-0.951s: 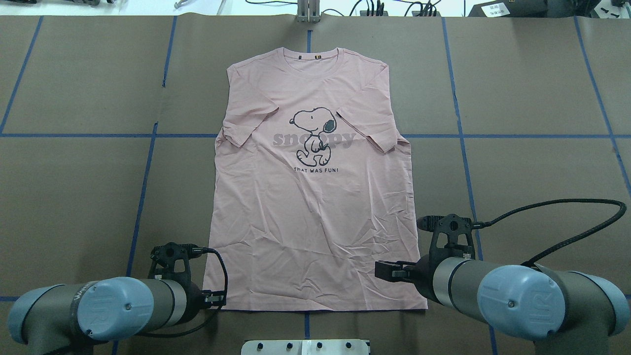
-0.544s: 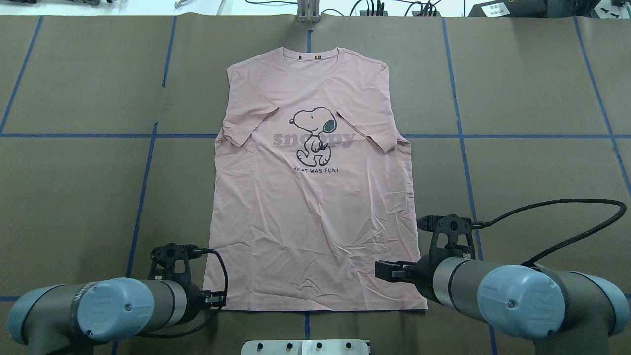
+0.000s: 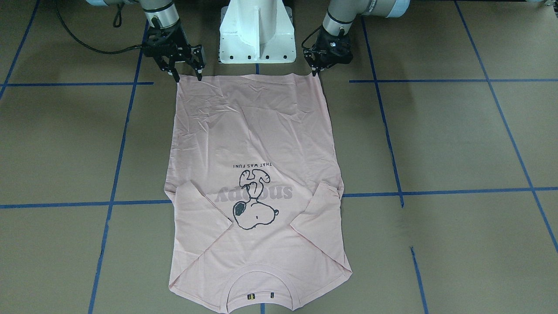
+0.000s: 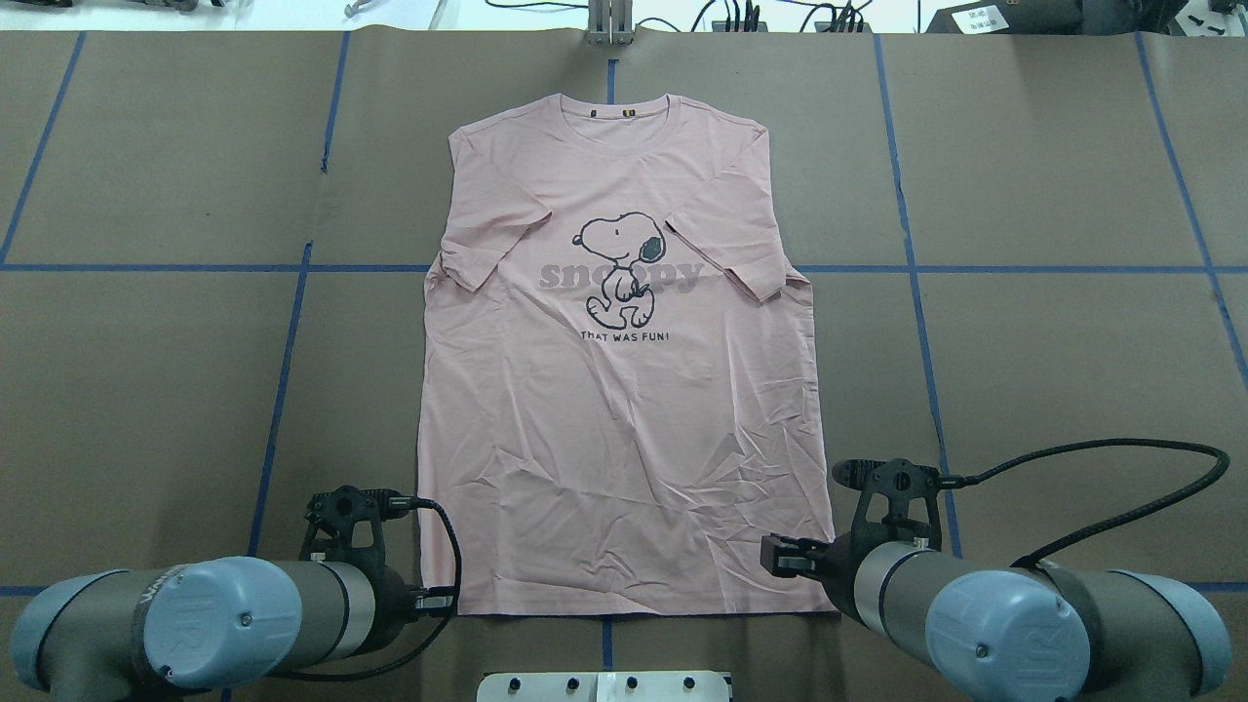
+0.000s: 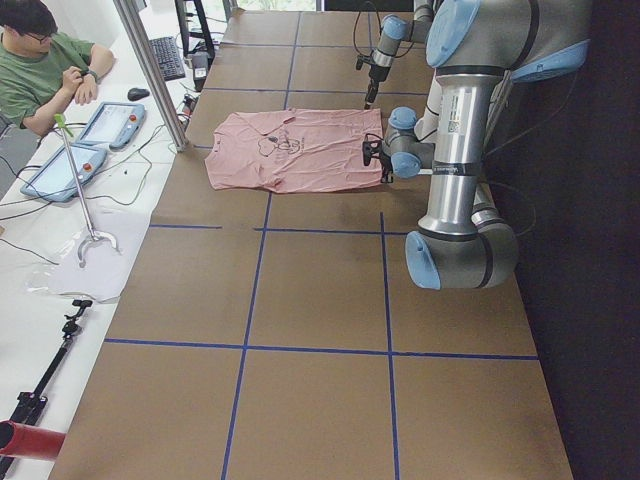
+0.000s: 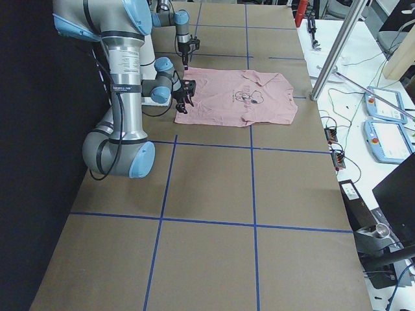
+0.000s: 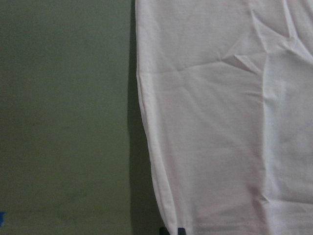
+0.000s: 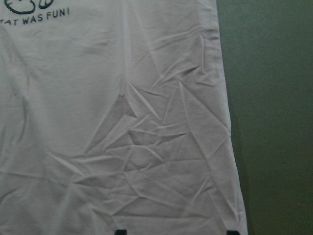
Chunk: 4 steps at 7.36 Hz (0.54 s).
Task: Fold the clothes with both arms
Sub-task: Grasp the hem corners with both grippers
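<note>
The pale pink T-shirt (image 4: 624, 409) lies flat and face up, collar far from me and both sleeves folded in over the chest. My left gripper (image 3: 314, 72) is at the hem corner on my left, its fingers together on the cloth edge. In the left wrist view the T-shirt's edge (image 7: 146, 161) curves toward the fingertips and has a shadow beside it. My right gripper (image 3: 188, 77) is open and straddles the other hem corner. In the right wrist view its fingertips (image 8: 234, 231) sit wide apart over the wrinkled cloth (image 8: 146, 137).
The brown table cover (image 4: 1053, 322) carries blue tape lines. The white pedestal (image 3: 257, 30) stands between the arms just behind the hem. An operator (image 5: 40, 70) sits beyond the far edge beside pendants (image 5: 110, 122). A metal post (image 5: 150, 70) stands near the collar.
My right arm has drawn back toward the hem. My left arm has shifted a little inward, and the shirt's lower left edge has moved inward with it.
</note>
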Available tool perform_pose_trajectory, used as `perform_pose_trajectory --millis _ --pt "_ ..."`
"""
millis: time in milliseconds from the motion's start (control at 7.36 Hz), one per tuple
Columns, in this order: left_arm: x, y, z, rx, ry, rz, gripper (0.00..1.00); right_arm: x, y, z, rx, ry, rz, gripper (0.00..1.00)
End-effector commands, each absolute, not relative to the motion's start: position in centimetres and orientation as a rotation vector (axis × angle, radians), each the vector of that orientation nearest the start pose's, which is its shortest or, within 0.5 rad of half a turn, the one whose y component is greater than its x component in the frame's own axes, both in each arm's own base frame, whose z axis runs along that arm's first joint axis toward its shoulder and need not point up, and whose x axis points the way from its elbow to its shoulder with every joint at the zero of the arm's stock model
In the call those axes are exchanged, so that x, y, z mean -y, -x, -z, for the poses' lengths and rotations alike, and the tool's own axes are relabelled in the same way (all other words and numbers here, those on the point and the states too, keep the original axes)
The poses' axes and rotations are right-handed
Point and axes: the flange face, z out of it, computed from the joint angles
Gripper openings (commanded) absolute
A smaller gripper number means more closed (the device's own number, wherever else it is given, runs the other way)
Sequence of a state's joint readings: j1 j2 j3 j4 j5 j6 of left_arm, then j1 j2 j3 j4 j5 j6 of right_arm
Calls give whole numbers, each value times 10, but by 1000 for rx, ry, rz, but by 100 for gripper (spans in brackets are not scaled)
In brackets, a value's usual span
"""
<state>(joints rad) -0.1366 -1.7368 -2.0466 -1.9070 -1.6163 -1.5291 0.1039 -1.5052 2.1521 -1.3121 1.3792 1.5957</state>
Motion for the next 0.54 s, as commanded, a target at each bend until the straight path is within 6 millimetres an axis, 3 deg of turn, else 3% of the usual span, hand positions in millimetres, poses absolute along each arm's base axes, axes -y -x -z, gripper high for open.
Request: perform_pose_trajectory --millis 0,408 --pt "199 -503 -309 -1000 -45 61 0 185 470 -345 826 -224 -211 69" --pt "199 -504 -308 -1000 -44 59 0 176 475 -355 781 -214 -202 69"
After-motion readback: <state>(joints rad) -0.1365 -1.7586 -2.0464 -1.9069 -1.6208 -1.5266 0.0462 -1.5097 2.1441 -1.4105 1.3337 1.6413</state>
